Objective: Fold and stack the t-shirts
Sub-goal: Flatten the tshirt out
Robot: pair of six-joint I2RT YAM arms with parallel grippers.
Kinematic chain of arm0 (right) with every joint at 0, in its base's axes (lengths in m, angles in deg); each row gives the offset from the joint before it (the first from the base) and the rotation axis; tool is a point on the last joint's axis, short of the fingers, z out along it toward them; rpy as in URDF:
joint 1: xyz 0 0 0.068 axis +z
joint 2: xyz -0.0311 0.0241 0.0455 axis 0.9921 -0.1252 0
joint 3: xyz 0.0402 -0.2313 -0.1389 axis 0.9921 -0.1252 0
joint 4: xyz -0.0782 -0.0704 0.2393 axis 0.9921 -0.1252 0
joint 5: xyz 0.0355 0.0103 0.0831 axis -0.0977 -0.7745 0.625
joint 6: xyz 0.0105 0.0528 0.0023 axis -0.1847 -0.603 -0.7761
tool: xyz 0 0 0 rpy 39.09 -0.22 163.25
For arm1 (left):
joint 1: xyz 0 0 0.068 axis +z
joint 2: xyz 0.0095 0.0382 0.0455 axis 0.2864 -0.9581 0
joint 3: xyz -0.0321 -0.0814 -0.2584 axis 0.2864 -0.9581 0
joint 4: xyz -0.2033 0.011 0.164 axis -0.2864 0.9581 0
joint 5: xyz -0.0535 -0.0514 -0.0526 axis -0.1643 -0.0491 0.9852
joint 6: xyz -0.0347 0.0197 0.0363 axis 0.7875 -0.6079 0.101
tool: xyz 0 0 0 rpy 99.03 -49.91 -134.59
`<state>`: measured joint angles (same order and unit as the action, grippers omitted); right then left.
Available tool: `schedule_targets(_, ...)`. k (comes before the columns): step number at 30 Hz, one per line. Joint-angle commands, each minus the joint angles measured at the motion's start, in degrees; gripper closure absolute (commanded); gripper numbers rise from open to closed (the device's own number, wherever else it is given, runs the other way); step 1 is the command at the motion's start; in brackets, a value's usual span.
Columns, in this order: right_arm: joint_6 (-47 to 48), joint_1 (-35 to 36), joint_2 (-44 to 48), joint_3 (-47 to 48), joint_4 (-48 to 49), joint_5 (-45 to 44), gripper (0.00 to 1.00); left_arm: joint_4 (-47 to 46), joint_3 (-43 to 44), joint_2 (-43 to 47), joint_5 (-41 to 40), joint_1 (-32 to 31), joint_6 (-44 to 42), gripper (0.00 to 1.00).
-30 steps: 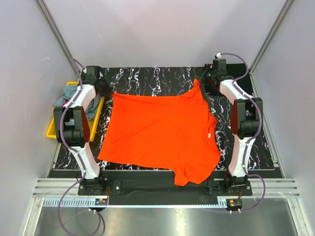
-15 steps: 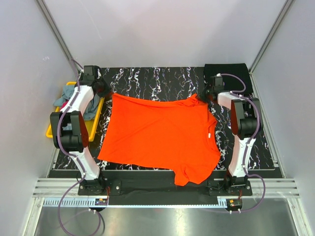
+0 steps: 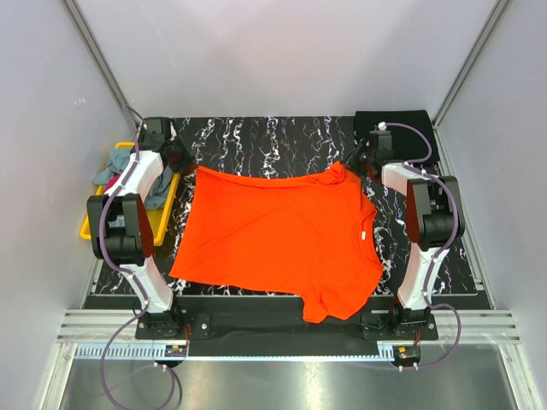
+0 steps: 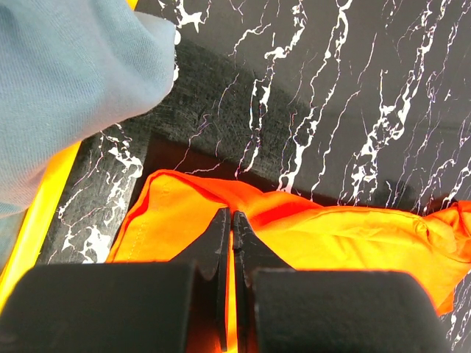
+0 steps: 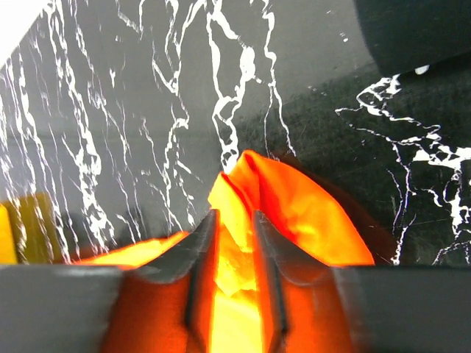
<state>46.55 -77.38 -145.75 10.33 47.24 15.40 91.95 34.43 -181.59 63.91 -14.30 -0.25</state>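
A bright orange t-shirt (image 3: 273,231) lies spread over the black marbled mat, its hem edge at the left side. My left gripper (image 3: 190,162) (image 4: 231,215) is shut on the shirt's far left corner (image 4: 353,243), a thin fold pinched between the jaws. At the far right corner, my right gripper (image 3: 352,164) (image 5: 234,217) has its jaws apart, with bunched orange cloth (image 5: 309,213) lying loose between them. A folded black t-shirt (image 3: 393,124) (image 5: 412,29) rests at the back right of the mat. A grey-blue t-shirt (image 3: 111,168) (image 4: 73,88) sits in the bin.
A yellow plastic bin (image 3: 90,224) (image 4: 33,220) stands on the mat's left end, with a bit of magenta cloth among the grey-blue. Grey walls close in the back and both sides. Bare marbled mat (image 3: 273,137) runs along the back.
My right arm came down at the far right, and the right jaws have parted. The left arm barely moved.
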Motion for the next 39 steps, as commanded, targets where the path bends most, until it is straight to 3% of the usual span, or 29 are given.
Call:
schedule_targets(1,7.20,-0.16,4.39,-1.48,3.28,2.91,0.62,-0.87,-0.04,2.87,1.16,-0.50,-1.25,1.00)
schedule_targets(4,16.51,-0.33,5.80,-2.28,3.46,5.37,0.51,-1.14,0.05,2.26,1.43,-0.59,-0.81,1.00)
schedule_targets(8,21.81,-0.25,4.05,0.96,0.92,10.46,0.48,-0.96,0.49,1.46,2.39,-0.68,-0.64,1.00)
schedule_targets(19,28.40,-1.12,-5.88,16.87,-11.30,15.92,0.62,-0.96,0.49,1.64,2.31,-0.68,-1.08,1.00)
schedule_targets(26,31.83,-1.21,-9.40,22.41,-18.07,17.51,0.59,-0.96,0.93,1.02,3.10,-0.68,-0.81,1.00)
schedule_targets(39,34.38,-1.39,-11.77,25.05,-20.88,19.44,0.55,-1.23,0.93,0.50,3.71,-0.59,-0.02,1.00)
